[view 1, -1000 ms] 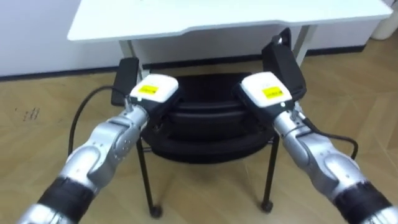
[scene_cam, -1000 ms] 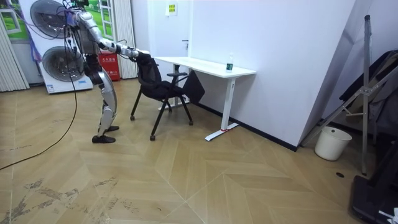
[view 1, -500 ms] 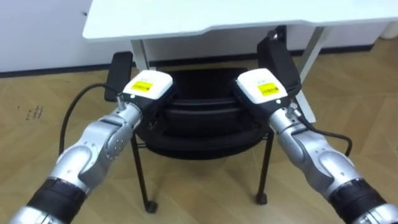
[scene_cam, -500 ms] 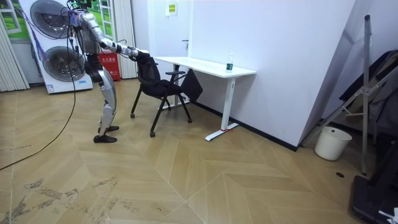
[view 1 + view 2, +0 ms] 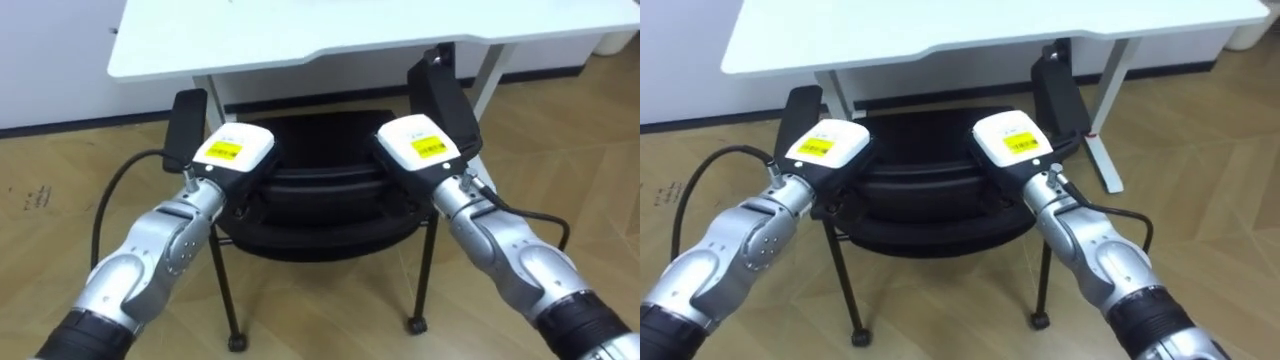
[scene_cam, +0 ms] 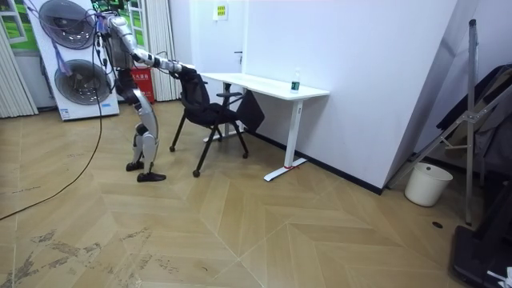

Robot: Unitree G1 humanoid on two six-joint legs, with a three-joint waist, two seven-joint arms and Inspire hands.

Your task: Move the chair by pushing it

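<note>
The backs of my left hand (image 5: 232, 155) and right hand (image 5: 425, 148) are smooth white plastic with a slight gloss. The chair (image 5: 320, 215) looks matt black, its thin legs dark metal. The surface (image 5: 300, 35) is smooth, matt white. The floor (image 5: 60, 230) is wood with a soft sheen.

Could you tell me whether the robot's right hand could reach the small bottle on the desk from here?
Probably not. The right hand rests at the chair back, and the chair stands between robot and desk; the bottle sits near the desk's far end.
</note>
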